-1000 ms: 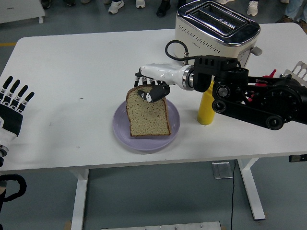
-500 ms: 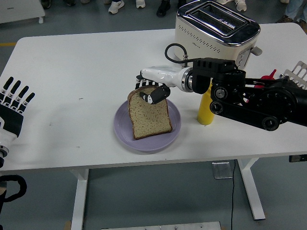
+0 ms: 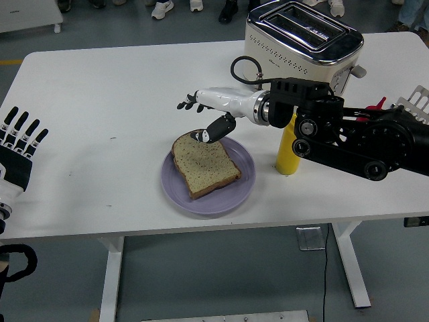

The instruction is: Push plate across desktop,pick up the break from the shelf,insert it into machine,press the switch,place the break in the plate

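A slice of brown bread (image 3: pixel 204 165) lies flat on the lilac plate (image 3: pixel 241 188) near the table's front middle. Just above and behind the slice hovers my right hand (image 3: pixel 203 115), fingers spread open, thumb pointing down toward the crust and holding nothing. The cream and chrome toaster (image 3: pixel 303 41) stands at the back right, both slots showing nothing inside. My left hand (image 3: pixel 19 153) rests open at the table's left edge.
A yellow bottle (image 3: pixel 289 154) stands right of the plate, partly behind my right forearm. A wire rack (image 3: pixel 418 100) with something red beside it shows at the far right edge. People's shoes line the floor beyond the table.
My right hand let go of the bread: the slice dropped from tilted upright to flat on the plate, and the fingers spread open.
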`<act>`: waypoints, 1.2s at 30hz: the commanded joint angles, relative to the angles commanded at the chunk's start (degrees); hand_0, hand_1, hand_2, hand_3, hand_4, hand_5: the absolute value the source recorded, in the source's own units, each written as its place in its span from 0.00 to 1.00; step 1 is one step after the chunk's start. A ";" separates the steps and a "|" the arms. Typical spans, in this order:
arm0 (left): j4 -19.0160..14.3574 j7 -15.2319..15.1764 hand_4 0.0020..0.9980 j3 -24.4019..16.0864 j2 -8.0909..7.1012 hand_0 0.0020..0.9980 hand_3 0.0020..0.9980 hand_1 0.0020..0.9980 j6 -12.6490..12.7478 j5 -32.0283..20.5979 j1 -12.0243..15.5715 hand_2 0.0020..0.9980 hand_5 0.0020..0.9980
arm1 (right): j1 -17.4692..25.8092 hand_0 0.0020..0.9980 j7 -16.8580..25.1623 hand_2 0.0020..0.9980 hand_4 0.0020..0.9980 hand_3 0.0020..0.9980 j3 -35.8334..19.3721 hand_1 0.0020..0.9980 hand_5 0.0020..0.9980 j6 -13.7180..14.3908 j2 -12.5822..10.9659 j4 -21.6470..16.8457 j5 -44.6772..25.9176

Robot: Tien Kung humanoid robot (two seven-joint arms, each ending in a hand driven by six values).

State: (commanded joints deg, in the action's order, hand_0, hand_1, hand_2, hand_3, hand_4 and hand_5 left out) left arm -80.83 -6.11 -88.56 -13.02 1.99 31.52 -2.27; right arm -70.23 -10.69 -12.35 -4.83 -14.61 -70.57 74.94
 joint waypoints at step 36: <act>-0.23 0.01 0.62 -0.19 -0.09 0.80 0.86 0.85 -0.01 0.14 0.74 0.91 1.00 | 17.57 0.81 7.51 0.78 0.52 0.79 -49.10 0.78 0.38 16.54 -19.03 -15.92 -25.87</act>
State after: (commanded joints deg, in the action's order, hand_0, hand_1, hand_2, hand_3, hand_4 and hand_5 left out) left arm -81.05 -6.11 -88.74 -13.11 1.98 31.66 -1.54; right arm -52.66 -3.18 -61.45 11.71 -33.64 -86.49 49.07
